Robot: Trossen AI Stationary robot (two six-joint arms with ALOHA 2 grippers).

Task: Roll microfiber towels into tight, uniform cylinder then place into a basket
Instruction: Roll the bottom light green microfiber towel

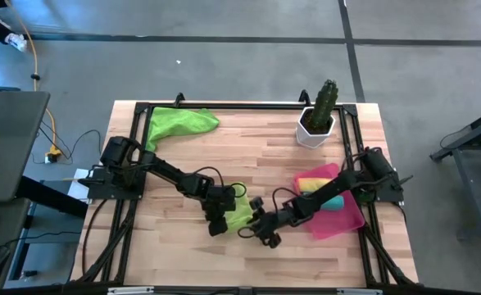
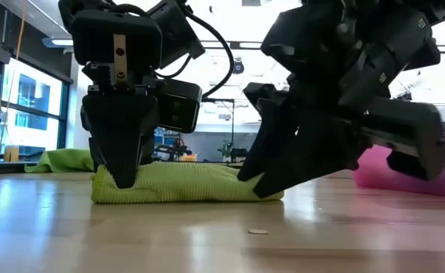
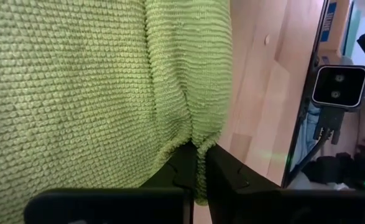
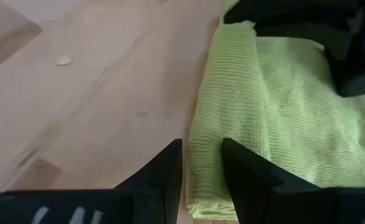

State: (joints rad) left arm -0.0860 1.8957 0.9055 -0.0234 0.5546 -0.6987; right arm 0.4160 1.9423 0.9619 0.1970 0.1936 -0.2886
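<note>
Down at the near middle of the table (image 1: 183, 131), both arms are bent over one lime green towel (image 1: 238, 211), and it's a tight little huddle. That towel lies folded into a low, flat bundle on the wood, seen end to end in the low view (image 2: 184, 184). At one end, the left gripper (image 1: 218, 221) leans at a slant with its tips on the table, and its fingers (image 3: 182, 171) are pressed together on the towel's folded edge, a pinch of green cloth squeezed up between them. At the other end, the right gripper (image 1: 256, 223) leans in at a slant, fingers (image 4: 163, 171) a little apart and straddling the rolled edge of the cloth (image 4: 250, 124), one finger on bare wood and the other over the towel; whether they actually grip it, I can't make out. Off at the far left corner of the table, a second lime green towel (image 1: 179, 123) lies loose and rumpled. Over on the right side sits the pink basket (image 1: 345, 220), partly under the right arm, with a yellow towel (image 1: 312, 183) and a teal towel (image 1: 335, 201) inside it. Behind that, at the far edge, a white pot with a green cactus (image 1: 319, 115) stands upright.
</note>
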